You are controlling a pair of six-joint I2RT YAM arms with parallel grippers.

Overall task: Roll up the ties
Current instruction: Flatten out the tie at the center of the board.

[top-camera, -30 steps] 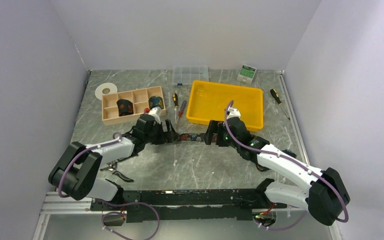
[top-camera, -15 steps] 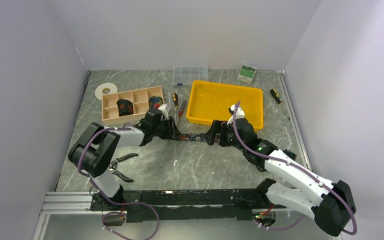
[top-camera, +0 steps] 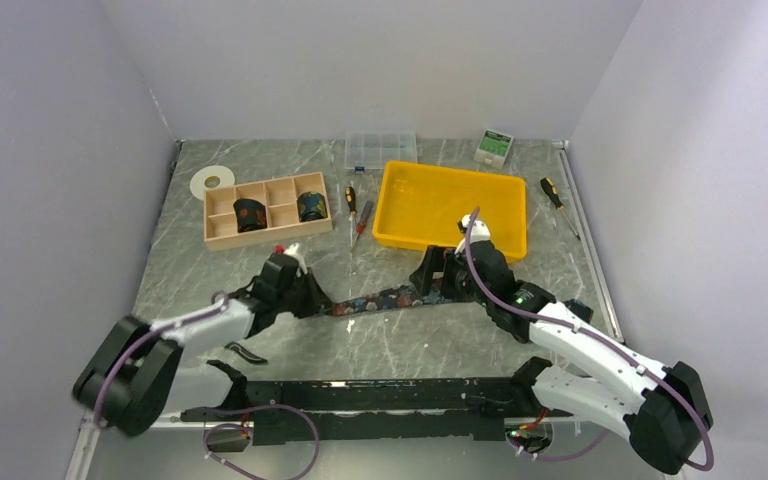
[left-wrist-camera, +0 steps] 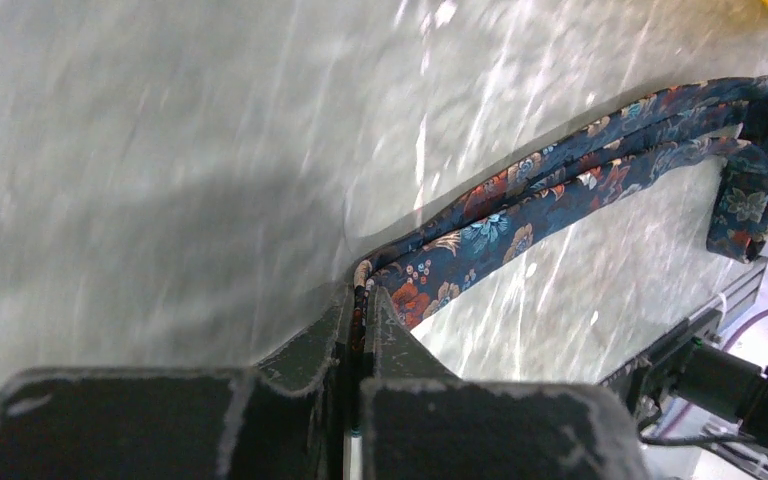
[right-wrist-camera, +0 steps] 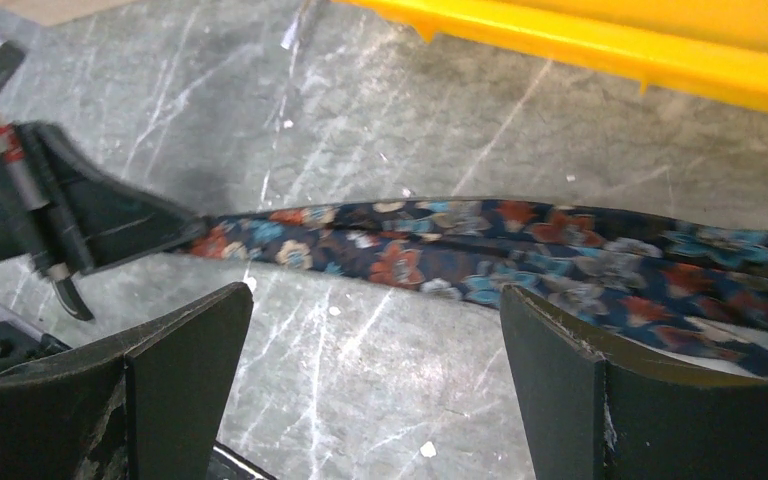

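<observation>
Floral tie [left-wrist-camera: 560, 190] along marbled surface [right-wrist-camera: 210, 90], end clamped in left claw [left-wrist-camera: 362, 300], right claw [right-wrist-camera: 375, 320] spread wide above it

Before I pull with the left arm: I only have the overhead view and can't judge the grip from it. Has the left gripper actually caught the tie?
Observer: Yes. The left wrist camera shows the left gripper shut on the end of the tie, with fabric pinched between its jaws.
Operator: Single layer?
Observer: It looks doubled. Two floral strips run side by side out of the jaws.
Operator: And the other arm?
Observer: The right gripper is open wide. Its wrist camera shows nothing gripped, and the tie lies just past the jaws.
</observation>
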